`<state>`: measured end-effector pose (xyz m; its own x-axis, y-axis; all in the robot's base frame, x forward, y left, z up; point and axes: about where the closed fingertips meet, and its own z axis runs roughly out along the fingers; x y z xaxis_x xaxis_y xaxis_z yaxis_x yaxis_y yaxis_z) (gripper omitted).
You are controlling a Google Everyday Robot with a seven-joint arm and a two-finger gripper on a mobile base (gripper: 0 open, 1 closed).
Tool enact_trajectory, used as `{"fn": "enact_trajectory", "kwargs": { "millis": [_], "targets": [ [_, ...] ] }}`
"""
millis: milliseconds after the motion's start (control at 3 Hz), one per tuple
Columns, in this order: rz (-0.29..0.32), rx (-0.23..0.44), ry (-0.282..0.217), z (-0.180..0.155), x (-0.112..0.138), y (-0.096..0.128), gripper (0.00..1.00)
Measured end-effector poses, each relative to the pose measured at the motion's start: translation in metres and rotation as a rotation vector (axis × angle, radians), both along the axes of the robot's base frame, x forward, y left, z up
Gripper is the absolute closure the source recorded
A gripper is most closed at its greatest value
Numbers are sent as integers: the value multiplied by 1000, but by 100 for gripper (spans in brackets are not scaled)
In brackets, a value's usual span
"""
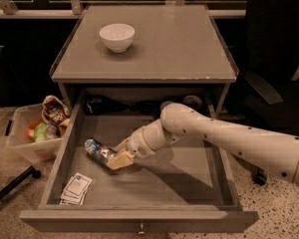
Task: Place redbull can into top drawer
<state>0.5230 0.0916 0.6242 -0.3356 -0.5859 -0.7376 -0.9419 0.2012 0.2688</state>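
The top drawer point(139, 185) is pulled wide open, with a flat grey bottom and a small knob on its front panel. The redbull can point(98, 151), shiny silver and blue, lies on its side low in the left half of the drawer. My gripper point(115, 157) reaches in from the right on a white arm and is opening at the can's right end, with a tan finger point(120, 161) under it.
A small stack of cards point(76, 188) lies in the drawer's front left corner. A white bowl point(117, 36) stands on the tabletop point(179, 44). A clear plastic bin point(27, 143) with snacks sits on the floor to the left. A dark chair point(276, 83) is at right.
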Motion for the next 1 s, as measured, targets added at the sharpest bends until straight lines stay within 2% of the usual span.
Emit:
{"fn": "enact_trajectory", "kwargs": {
  "millis": [333, 667, 1000],
  "targets": [
    [3, -45, -5, -6, 1, 1, 35],
    [3, -45, -5, -6, 1, 1, 11],
    [3, -45, -5, -6, 1, 1, 0]
  ]
}}
